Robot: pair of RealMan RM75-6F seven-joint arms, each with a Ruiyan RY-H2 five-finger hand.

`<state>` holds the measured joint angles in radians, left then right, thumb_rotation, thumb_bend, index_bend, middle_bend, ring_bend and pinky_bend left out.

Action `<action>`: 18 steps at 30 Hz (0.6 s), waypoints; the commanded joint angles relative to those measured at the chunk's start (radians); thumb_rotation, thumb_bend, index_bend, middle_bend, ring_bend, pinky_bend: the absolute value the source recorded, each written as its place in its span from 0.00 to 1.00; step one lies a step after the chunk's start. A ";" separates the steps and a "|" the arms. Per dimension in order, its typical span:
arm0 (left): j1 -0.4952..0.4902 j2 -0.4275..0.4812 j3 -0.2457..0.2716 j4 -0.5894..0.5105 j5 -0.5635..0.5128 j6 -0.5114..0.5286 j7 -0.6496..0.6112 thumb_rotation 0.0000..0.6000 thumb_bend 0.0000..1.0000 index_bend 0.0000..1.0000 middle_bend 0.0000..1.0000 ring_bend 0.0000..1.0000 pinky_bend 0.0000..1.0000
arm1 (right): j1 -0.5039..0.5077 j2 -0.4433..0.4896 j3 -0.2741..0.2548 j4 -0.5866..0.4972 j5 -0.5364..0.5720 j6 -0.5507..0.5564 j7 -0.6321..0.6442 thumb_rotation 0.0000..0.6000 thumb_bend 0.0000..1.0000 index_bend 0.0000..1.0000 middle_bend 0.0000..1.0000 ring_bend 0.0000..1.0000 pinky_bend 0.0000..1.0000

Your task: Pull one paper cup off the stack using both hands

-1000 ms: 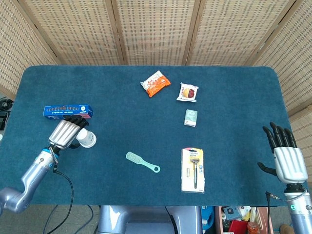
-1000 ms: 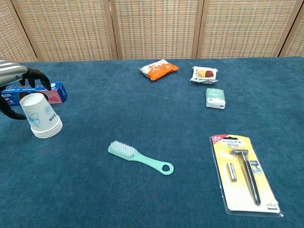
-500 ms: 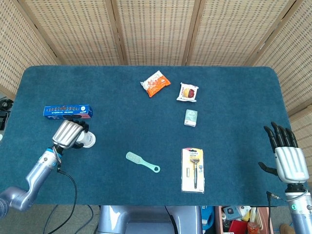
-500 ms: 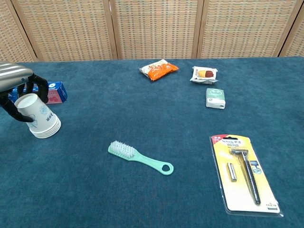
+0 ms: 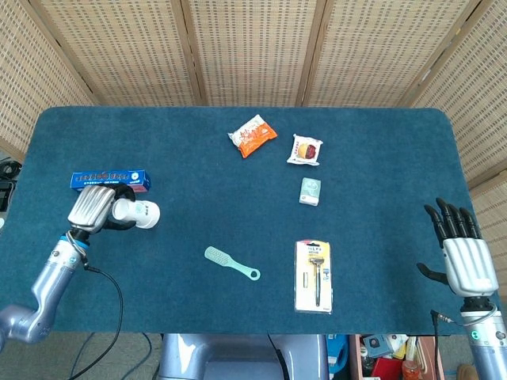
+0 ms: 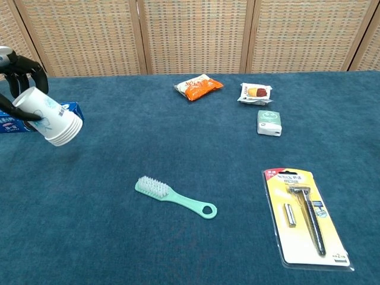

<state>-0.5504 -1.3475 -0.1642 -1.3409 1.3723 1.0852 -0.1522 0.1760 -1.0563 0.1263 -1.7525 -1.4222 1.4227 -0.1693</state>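
Observation:
A stack of white paper cups point(image 5: 136, 211) point(image 6: 48, 117) with blue print is lifted off the table and tilted, its rims pointing right. My left hand point(image 5: 91, 207) point(image 6: 16, 68) grips the stack at its base end, fingers wrapped around it. My right hand point(image 5: 460, 246) hovers at the table's right edge near the front, fingers spread with nothing in them. It does not show in the chest view.
A blue cookie box point(image 5: 109, 180) lies just behind the cups. A green brush point(image 5: 230, 263), a packaged razor point(image 5: 314, 275), a small green box point(image 5: 310, 191), an orange snack bag point(image 5: 253, 135) and a white snack packet point(image 5: 306, 150) lie on the blue table point(image 5: 380, 174).
My left hand closed around the cup stack, lifted it off the table and tilted it sideways. The right hand barely shifted.

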 commanded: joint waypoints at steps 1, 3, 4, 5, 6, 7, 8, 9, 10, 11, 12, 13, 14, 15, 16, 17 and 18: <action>0.022 0.021 -0.088 -0.103 -0.063 -0.011 -0.426 1.00 0.17 0.53 0.48 0.51 0.49 | 0.009 -0.018 0.000 0.036 -0.039 0.009 0.039 1.00 0.00 0.00 0.00 0.00 0.00; 0.016 0.019 -0.099 -0.116 -0.073 -0.039 -0.508 1.00 0.18 0.54 0.49 0.51 0.49 | 0.015 -0.026 -0.002 0.060 -0.061 0.013 0.055 1.00 0.00 0.01 0.00 0.00 0.00; 0.012 0.019 -0.103 -0.121 -0.077 -0.056 -0.546 1.00 0.18 0.54 0.49 0.51 0.49 | 0.018 -0.030 -0.004 0.074 -0.074 0.014 0.062 1.00 0.00 0.03 0.00 0.00 0.00; 0.004 0.017 -0.109 -0.128 -0.083 -0.083 -0.598 1.00 0.19 0.54 0.49 0.51 0.49 | 0.023 -0.035 -0.005 0.094 -0.094 0.017 0.074 1.00 0.00 0.05 0.00 0.00 0.00; 0.001 0.017 -0.111 -0.129 -0.085 -0.092 -0.614 1.00 0.19 0.55 0.50 0.51 0.49 | 0.025 -0.037 -0.005 0.101 -0.100 0.019 0.078 1.00 0.00 0.06 0.00 0.00 0.00; -0.005 0.015 -0.115 -0.131 -0.087 -0.109 -0.644 1.00 0.19 0.55 0.50 0.51 0.49 | 0.029 -0.040 -0.006 0.115 -0.114 0.022 0.088 1.00 0.00 0.07 0.01 0.00 0.00; -0.012 0.011 -0.118 -0.132 -0.089 -0.126 -0.670 1.00 0.19 0.55 0.50 0.51 0.49 | 0.034 -0.044 -0.005 0.130 -0.128 0.026 0.098 1.00 0.00 0.09 0.01 0.00 0.00; -0.027 -0.002 -0.126 -0.135 -0.094 -0.154 -0.714 1.00 0.19 0.55 0.50 0.51 0.49 | 0.044 -0.047 -0.004 0.157 -0.155 0.031 0.119 1.00 0.00 0.10 0.02 0.00 0.00; -0.042 -0.015 -0.132 -0.128 -0.098 -0.177 -0.743 1.00 0.19 0.55 0.50 0.51 0.49 | 0.054 -0.050 -0.004 0.184 -0.179 0.036 0.145 1.00 0.00 0.11 0.03 0.00 0.00; -0.060 -0.036 -0.141 -0.126 -0.104 -0.206 -0.780 1.00 0.19 0.55 0.50 0.51 0.49 | 0.067 -0.053 -0.002 0.214 -0.205 0.042 0.177 1.00 0.00 0.13 0.04 0.00 0.00; -0.080 -0.057 -0.150 -0.117 -0.110 -0.236 -0.817 1.00 0.19 0.55 0.50 0.51 0.49 | 0.080 -0.058 -0.001 0.251 -0.231 0.050 0.212 1.00 0.00 0.14 0.05 0.00 0.00; -0.095 -0.071 -0.157 -0.111 -0.113 -0.257 -0.843 1.00 0.19 0.55 0.50 0.51 0.49 | 0.089 -0.061 0.000 0.276 -0.250 0.058 0.237 1.00 0.00 0.16 0.06 0.00 0.00; -0.104 -0.080 -0.162 -0.106 -0.114 -0.270 -0.858 1.00 0.19 0.55 0.50 0.51 0.49 | 0.095 -0.064 0.000 0.291 -0.261 0.063 0.254 1.00 0.00 0.17 0.07 0.00 0.00; -0.114 -0.090 -0.165 -0.101 -0.115 -0.282 -0.871 1.00 0.19 0.55 0.50 0.51 0.49 | 0.101 -0.067 0.000 0.306 -0.271 0.067 0.270 1.00 0.00 0.18 0.07 0.00 0.00; -0.125 -0.102 -0.168 -0.096 -0.115 -0.297 -0.883 1.00 0.19 0.55 0.50 0.51 0.49 | 0.108 -0.070 0.001 0.321 -0.283 0.071 0.286 1.00 0.00 0.19 0.08 0.00 0.00; -0.145 -0.122 -0.174 -0.084 -0.115 -0.318 -0.898 1.00 0.19 0.55 0.50 0.51 0.49 | 0.120 -0.074 0.002 0.345 -0.299 0.076 0.311 1.00 0.00 0.21 0.09 0.00 0.00; -0.165 -0.145 -0.181 -0.067 -0.117 -0.340 -0.915 1.00 0.19 0.55 0.50 0.51 0.49 | 0.133 -0.082 0.003 0.378 -0.315 0.083 0.335 1.00 0.00 0.22 0.09 0.00 0.00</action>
<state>-0.6786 -1.4538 -0.3258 -1.4337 1.2638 0.7843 -1.0329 0.2804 -1.1231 0.1267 -1.4223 -1.7005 1.4879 0.1245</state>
